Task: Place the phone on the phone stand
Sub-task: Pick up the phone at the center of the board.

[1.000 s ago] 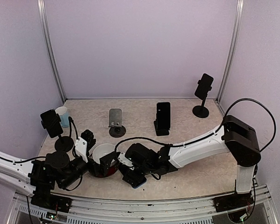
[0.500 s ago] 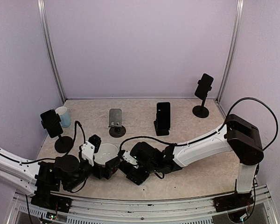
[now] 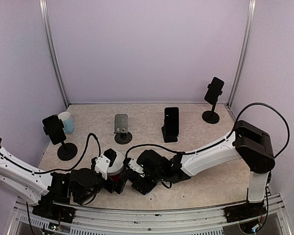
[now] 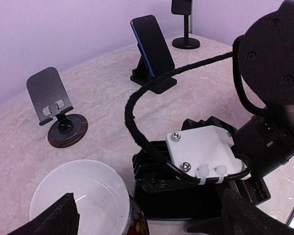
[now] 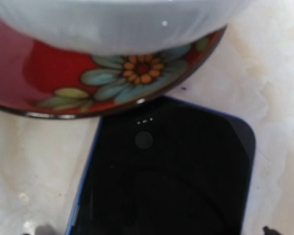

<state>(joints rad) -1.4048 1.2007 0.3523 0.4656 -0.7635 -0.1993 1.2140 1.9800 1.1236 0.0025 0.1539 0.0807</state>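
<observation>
Marbled table [image 3: 201,188], both arms stretched low, left gripper [image 3: 114,184] by bowl [image 4: 78,193], right gripper [image 3: 139,185] above flat phone [image 5: 166,181], all fingers apart

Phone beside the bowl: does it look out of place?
Yes. The phone lies flat, one end tucked under the flowered bowl, while the grey phone stand farther back stands empty.

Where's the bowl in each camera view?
Top: bowl low, left of centre.
Left wrist: bottom-left corner.
Right wrist: across the top edge.
Landmark: empty stand stands behind the bowl in the top and left wrist views; it is not in the right wrist view.
</observation>
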